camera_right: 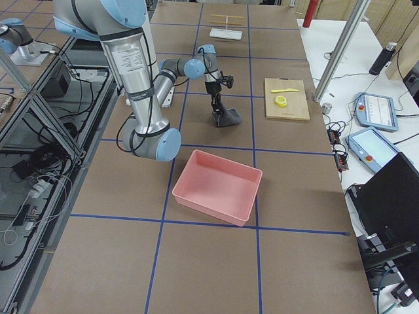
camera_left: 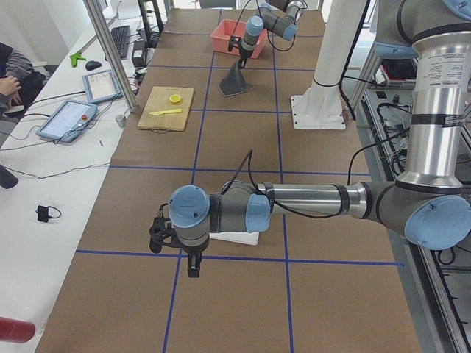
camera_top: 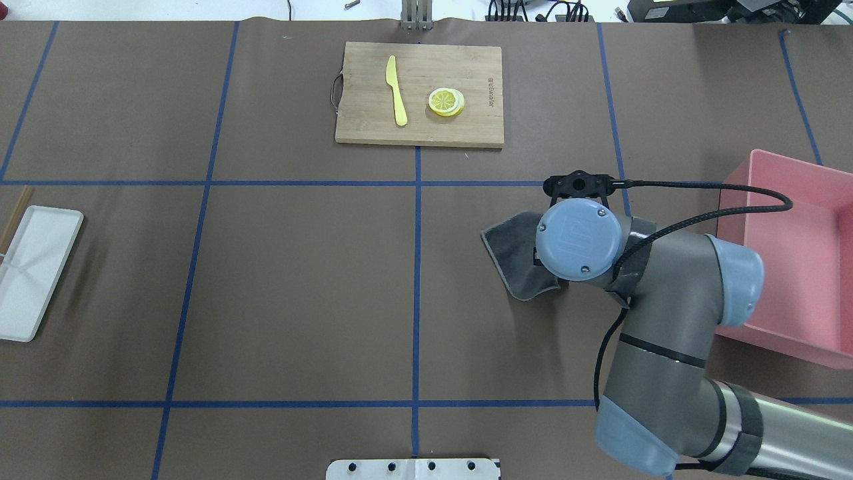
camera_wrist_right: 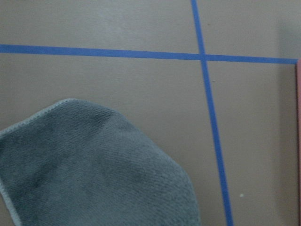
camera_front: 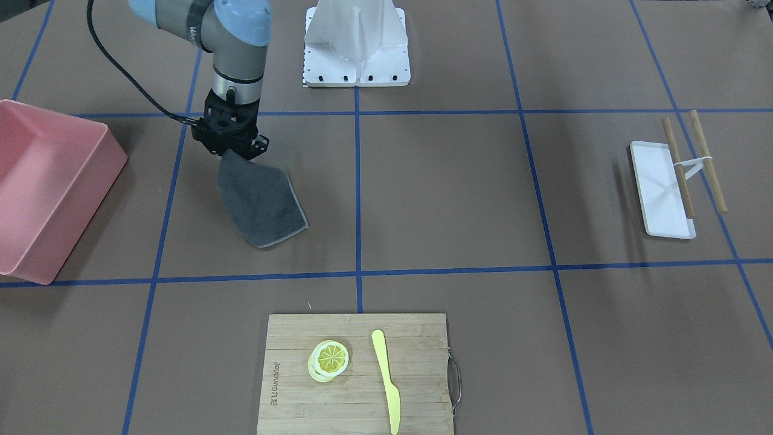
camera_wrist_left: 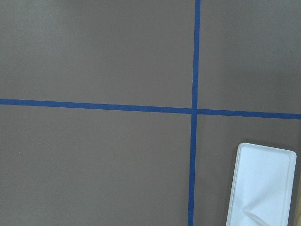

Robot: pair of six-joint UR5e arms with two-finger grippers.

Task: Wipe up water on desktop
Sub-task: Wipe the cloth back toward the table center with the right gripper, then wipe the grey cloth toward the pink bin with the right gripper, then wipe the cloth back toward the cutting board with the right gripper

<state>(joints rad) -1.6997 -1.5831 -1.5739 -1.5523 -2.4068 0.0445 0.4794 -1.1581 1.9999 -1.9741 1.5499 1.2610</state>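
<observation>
Desk [camera_front: 447, 193] of matte brown, ruled into rectangles by blue tape, with no water to be made out on it in any view, so the wet patch cannot be placed. Grey cloth [camera_front: 263, 202] out on the robot's right half, in the taped square between pink bin [camera_front: 36, 199] and the centre tape line. One corner lifted, the rest sloping down to lie on the desk. Long axis slanting from the raised corner toward the centre line and toward the cutting board [camera_front: 416, 362] side of the desk.

Right tool [camera_front: 232, 148] directly above that raised corner and clamped on it, the fingers themselves hidden by mount and fabric. From the right wrist camera, cloth filling the lower left, with bare desk and a tape crossing beyond.

Left tool [camera_left: 193, 268] well apart at the desk's other end, hovering just beside white tray [camera_front: 655, 187]. Wide or narrow impossible to tell from the single side view showing it.

Judged a job for the right arm, by far the nearer to the cloth. Likely stroke a drag with the low edge flat on the desk and the cloth trailing behind the tool. Direction dependent on a spill not visible here.
</observation>
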